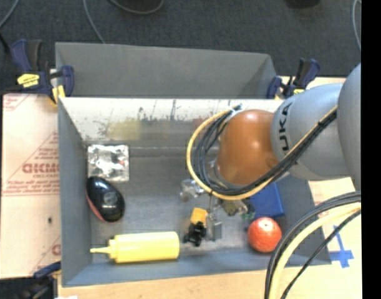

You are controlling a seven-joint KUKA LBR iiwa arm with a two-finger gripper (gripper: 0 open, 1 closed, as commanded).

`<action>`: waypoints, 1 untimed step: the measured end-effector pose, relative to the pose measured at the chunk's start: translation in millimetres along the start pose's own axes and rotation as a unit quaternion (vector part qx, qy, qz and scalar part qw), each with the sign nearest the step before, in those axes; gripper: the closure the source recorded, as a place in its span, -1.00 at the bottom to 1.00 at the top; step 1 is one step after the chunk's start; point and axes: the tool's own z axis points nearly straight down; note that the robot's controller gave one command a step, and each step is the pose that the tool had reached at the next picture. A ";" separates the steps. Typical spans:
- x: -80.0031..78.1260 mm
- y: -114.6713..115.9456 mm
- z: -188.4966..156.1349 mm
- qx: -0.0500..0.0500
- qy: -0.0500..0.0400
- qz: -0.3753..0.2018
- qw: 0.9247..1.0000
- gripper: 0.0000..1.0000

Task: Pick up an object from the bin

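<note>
1. hanging low over the front middle of the grey bin (165, 108), the gripper (207, 224) is just beside a small yellow and black thing (195, 226) that lies on the floor; i cannot tell whether it grips it.
2. whether the gripper is wide or narrow i cannot tell (the orange cover (246, 145) and the cables hide much of it).
3. the grey arm (315, 129) carries dark letters, of which "uka" can be read.
4. near it: a yellow squeeze bottle (143, 246) lying on its side to the left, an orange-red ball (264, 234) to the right, and a blue block (268, 199) partly under the arm.
5. well apart, on the left: a black and red computer mouse (105, 199) and, just behind it, a silver foil packet (108, 162).
</note>
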 end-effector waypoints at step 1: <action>8.1 25.5 -9.0 0.003 -0.004 -0.067 0.998 -1.00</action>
